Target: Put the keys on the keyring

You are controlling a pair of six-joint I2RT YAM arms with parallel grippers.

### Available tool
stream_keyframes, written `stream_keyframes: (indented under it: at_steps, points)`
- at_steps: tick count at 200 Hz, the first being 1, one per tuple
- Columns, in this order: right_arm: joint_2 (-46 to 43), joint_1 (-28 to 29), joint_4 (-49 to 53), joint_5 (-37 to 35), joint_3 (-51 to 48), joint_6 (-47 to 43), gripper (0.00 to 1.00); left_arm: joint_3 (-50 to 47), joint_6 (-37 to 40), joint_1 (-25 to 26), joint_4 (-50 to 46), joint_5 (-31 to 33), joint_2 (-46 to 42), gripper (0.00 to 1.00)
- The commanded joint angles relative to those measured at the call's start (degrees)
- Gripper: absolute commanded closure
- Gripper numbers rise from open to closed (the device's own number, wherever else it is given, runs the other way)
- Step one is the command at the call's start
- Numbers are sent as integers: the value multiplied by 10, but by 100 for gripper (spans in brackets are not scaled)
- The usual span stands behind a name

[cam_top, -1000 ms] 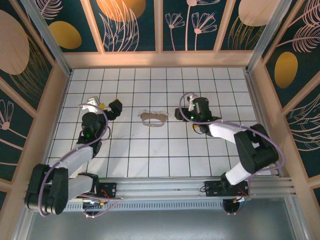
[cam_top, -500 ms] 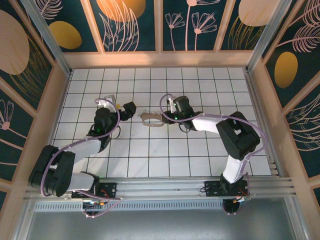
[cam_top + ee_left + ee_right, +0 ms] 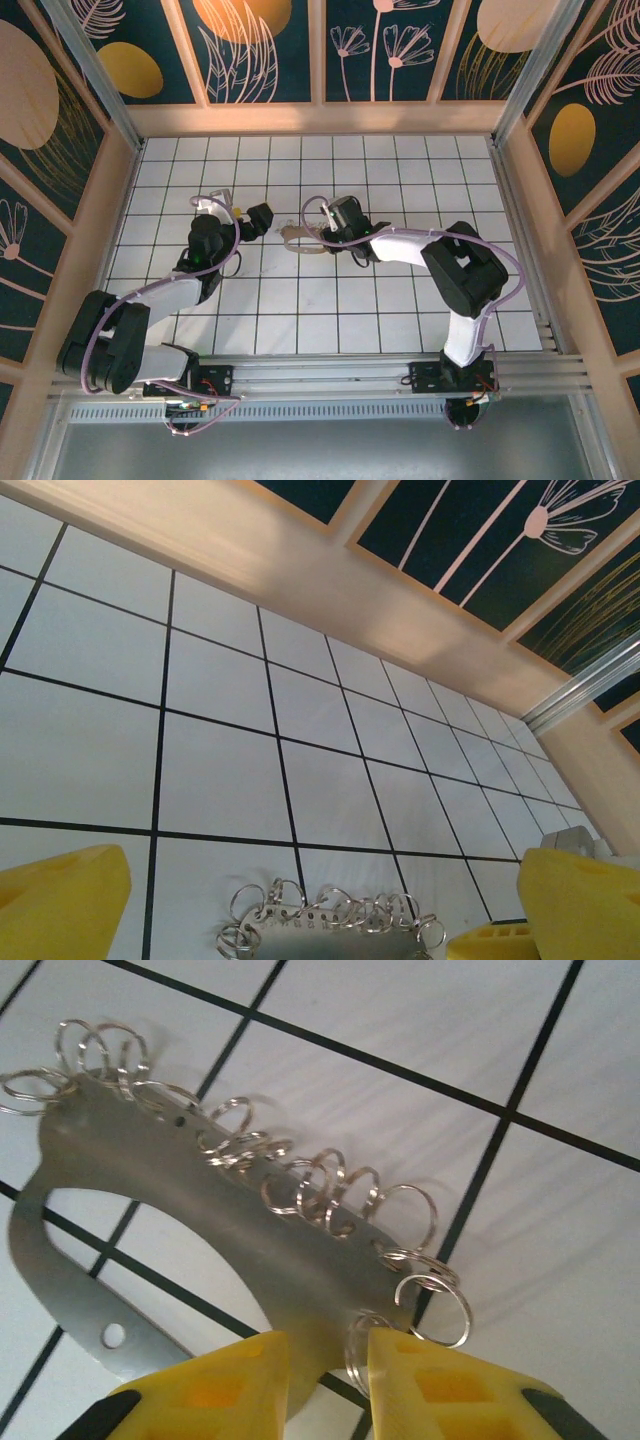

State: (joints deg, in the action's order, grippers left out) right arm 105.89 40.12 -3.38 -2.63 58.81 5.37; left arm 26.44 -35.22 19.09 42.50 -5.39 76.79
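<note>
Closes on keyring (image 3: 200,1200) band mid-tabletop (image 3: 400,300) with right gripper (image 3: 328,1370); holds left gripper (image 3: 315,905) spread wide, empty.

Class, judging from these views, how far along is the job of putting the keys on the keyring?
Done: nothing I can confirm; no key visibly hangs on the keyring, which lies flat on the tiles. In hand: the right pincer straddles its rim, grip unclear; the left pincer hovers open near it. Left: threading the keys.
</note>
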Motion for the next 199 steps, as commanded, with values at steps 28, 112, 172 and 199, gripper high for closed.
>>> stream_keyframes:
  at_steps: [28,112,172,199]
  points:
    - [13,2,19,-33,12,-18,74,8,8,3,-3,-3,-14,1]
    - [29,1,16,-32,21,-21,77,6,6,3,1,-5,-17,1]
    - [39,-4,16,-40,28,-24,94,5,7,3,5,-9,-15,1]
    - [29,-6,24,-34,31,-28,100,3,9,3,8,-14,-15,1]
